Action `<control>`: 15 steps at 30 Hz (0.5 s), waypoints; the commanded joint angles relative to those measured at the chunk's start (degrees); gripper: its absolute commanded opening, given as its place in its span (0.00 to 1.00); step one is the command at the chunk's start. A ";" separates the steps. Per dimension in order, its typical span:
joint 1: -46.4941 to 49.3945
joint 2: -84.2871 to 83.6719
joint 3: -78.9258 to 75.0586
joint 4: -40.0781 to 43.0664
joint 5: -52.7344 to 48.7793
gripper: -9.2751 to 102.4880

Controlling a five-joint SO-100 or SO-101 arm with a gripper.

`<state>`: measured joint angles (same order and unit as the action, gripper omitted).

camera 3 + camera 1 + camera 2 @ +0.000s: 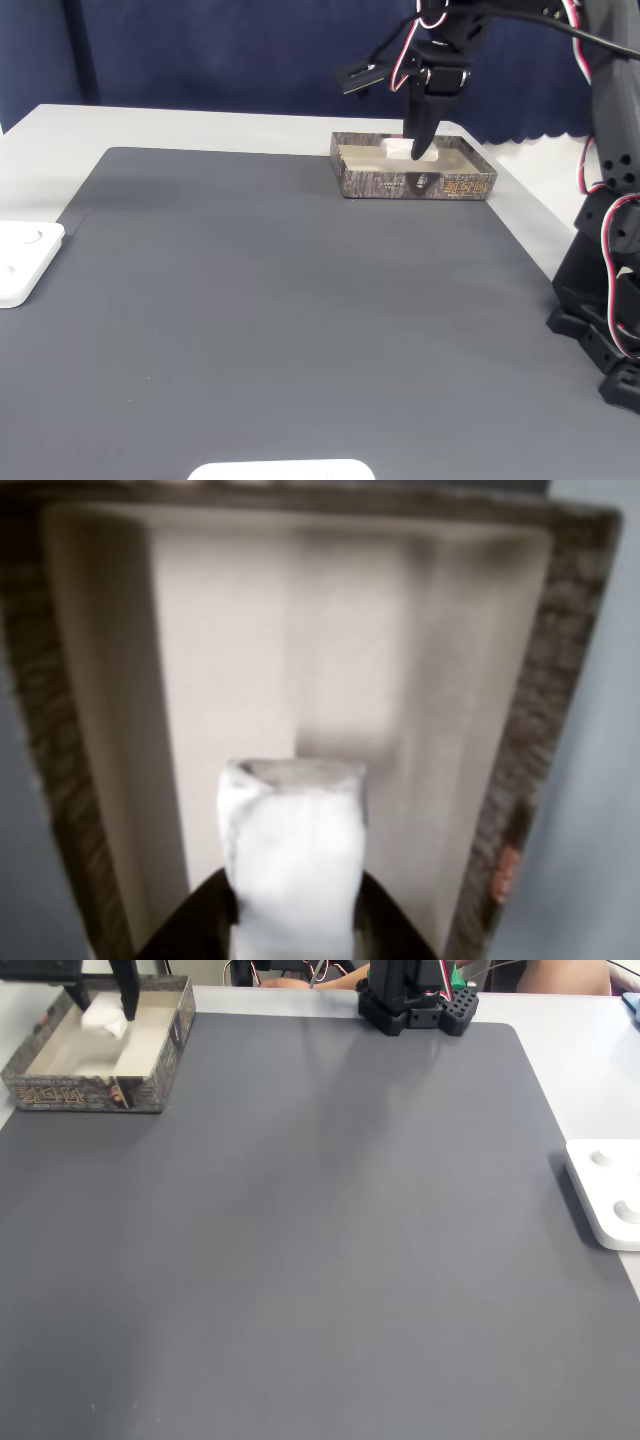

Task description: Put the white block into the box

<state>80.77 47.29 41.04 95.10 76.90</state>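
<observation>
Your end effector (420, 150) grips the block (292, 865) inside the box (470, 186) at the surface's far corner (placing step, I judge); next, open and lift clear.

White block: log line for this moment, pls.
phase: place | tool: shut on white block | block: over the box interior, inside its rim in the other view | floor contact: cannot tell | release: not yet

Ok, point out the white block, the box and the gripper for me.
white block (295, 855), other view, its front face.
box (88, 1094), a fixed view, patterned outer side wall.
gripper (418, 150), a fixed view, between its fingertips.
</observation>
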 commanded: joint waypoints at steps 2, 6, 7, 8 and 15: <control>-1.58 -0.35 -4.92 -0.97 -3.52 0.07; -1.58 -2.81 -6.68 -0.88 -3.87 0.07; -1.67 -3.43 -7.03 -0.97 -3.87 0.07; -1.67 -4.04 -7.38 -0.97 -3.87 0.07; -1.58 -6.59 -9.14 -0.79 -3.78 0.07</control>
<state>80.33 39.64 35.86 94.75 74.00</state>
